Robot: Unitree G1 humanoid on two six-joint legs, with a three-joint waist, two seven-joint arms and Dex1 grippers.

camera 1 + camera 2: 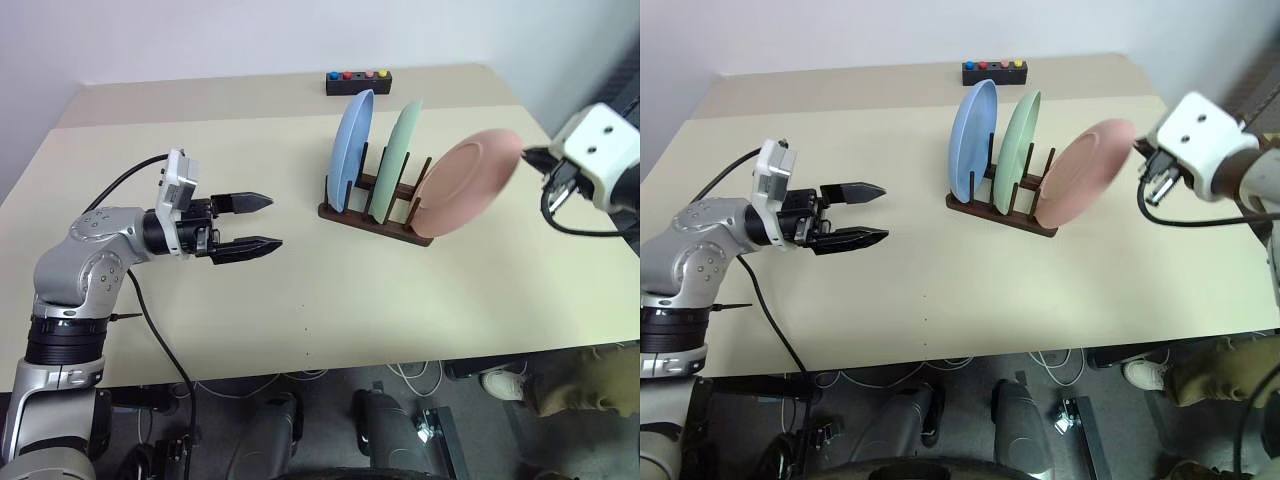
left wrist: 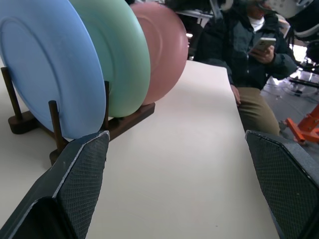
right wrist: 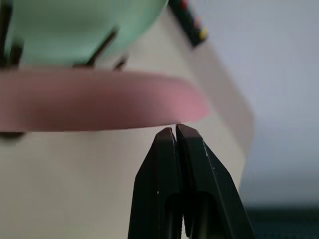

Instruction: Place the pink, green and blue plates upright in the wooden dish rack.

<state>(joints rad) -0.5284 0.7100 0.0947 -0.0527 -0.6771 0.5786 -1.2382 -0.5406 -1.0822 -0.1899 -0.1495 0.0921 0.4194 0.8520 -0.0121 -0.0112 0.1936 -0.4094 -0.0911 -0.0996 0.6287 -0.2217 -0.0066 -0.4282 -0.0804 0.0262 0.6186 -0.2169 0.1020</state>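
Even bright light; pink plate [image 3: 94, 102] blurred close-up.

The right tool [image 3: 175, 130] is seen with its two black fingers [image 3: 157, 174] pressed together, tips touching. Just past those tips the rim of the pink plate [image 3: 94, 107] is seen edge-on, blurred; whether the tips touch it cannot be told. Beyond it, the green plate [image 3: 75, 27] is seen standing among the dark pegs of the wooden dish rack [image 3: 102, 47]. The small black box [image 3: 187, 20] with coloured buttons is set near the far edge of the desk [image 3: 75, 189].
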